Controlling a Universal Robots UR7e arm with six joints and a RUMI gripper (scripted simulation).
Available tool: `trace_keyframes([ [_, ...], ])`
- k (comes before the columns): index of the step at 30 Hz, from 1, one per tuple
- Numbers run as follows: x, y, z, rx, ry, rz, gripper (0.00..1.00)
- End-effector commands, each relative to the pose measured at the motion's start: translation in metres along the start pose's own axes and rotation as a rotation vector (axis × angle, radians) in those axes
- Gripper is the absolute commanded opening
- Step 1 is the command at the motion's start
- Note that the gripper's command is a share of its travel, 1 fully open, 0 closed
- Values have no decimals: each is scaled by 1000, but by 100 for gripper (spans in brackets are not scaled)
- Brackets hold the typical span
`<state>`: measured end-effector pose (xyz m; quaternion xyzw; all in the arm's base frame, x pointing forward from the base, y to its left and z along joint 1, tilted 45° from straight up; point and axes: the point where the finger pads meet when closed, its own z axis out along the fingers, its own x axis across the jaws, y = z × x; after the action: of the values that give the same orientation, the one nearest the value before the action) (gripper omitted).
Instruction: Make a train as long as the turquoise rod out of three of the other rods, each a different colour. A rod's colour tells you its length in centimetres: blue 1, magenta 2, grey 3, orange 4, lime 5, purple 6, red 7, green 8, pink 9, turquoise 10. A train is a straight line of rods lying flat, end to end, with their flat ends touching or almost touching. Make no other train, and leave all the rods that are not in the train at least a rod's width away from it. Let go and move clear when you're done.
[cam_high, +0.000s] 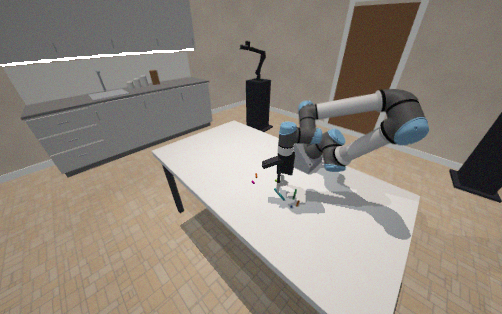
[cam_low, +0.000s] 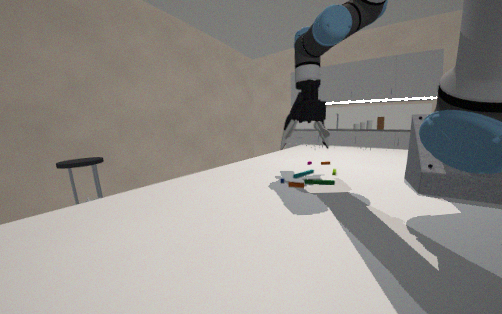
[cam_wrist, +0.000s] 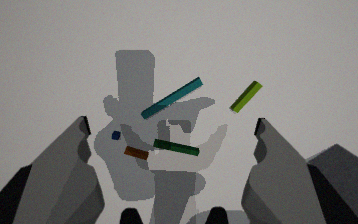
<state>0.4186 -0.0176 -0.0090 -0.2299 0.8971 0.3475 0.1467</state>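
Note:
My gripper is open and empty, above the rods. The turquoise rod lies slanted below it. The green rod lies apart from it, with one orange rod near its end, a small gap between. The blue rod lies beyond that orange rod. The lime rod lies alone. The magenta rod and another orange rod lie farther off, outside the wrist view.
The rods lie on the white table. The arm's shadow falls across several rods. The arm's base stands on the table behind the gripper in the top view. A stool stands beyond the table.

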Motion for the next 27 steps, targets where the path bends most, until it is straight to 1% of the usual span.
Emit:
trace_keyframes([
  [1,-8,2,-1,-4,-5,-167,100],
  [7,-18,5,-1,-4,-5,-395,100],
  [9,-18,5,-1,-4,-5,-395,100],
  [12,-25,8,-1,-3,-5,-537,100],
  [24,-44,20,-2,-2,-7,-992,100],
  [26,-44,20,-2,-2,-7,-992,100],
  [27,-46,21,-2,-2,-7,-1039,100],
])
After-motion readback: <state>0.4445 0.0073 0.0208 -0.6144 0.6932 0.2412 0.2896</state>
